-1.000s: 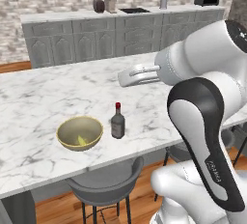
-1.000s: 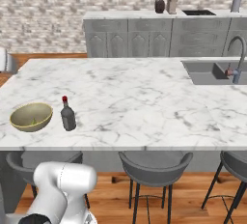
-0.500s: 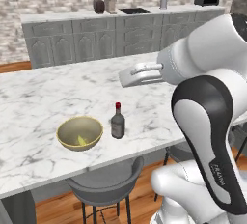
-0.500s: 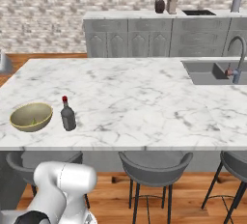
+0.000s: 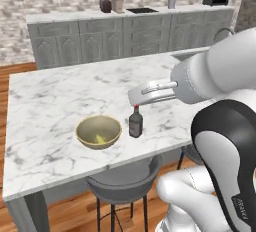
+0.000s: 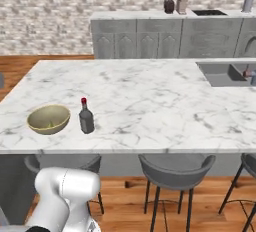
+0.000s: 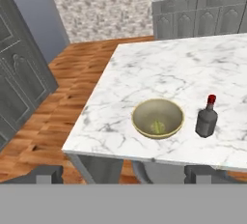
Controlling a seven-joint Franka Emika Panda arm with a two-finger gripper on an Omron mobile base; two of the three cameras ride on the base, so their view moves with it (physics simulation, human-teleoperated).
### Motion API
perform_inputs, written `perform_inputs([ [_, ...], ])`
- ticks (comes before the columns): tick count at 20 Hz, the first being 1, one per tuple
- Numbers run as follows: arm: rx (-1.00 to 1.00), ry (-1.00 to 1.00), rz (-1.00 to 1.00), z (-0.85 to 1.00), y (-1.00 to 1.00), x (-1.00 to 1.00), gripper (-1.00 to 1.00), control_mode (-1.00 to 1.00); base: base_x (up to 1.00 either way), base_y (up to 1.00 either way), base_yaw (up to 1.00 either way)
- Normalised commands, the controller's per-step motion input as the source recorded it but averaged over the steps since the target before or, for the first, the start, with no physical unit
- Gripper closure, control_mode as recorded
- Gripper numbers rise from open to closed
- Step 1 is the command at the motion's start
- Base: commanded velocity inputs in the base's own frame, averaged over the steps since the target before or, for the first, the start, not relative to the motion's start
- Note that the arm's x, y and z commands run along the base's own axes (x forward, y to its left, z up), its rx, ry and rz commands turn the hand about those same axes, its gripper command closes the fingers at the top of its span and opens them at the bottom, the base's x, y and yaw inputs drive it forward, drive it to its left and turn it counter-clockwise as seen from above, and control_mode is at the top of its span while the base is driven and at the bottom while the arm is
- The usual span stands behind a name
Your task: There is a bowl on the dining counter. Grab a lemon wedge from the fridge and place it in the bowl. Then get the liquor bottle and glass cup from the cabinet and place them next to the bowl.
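One olive bowl [image 5: 98, 131] near the marble dining counter's [image 5: 60, 91] front edge holds a small yellow lemon wedge [image 7: 157, 127], liquor bottle [image 5: 135, 121] upright just beside it, gripper [image 5: 134, 96] hovering above, empty, fingers spread wide.

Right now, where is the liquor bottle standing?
The bottle stands upright on the marble counter near its front edge, just right of the bowl in the left base view, with a small gap between them.
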Motion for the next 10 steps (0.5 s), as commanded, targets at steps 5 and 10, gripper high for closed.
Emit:
perform_inputs([
  [5, 0.00, 0.00, 0.00, 0.00, 0.00, 0.00, -1.00, 1.00, -0.04, 0.91, -0.11],
  [10, 0.00, 0.00, 0.00, 0.00, 0.00, 0.00, -1.00, 1.00, -0.02, 0.98, -0.18],
])
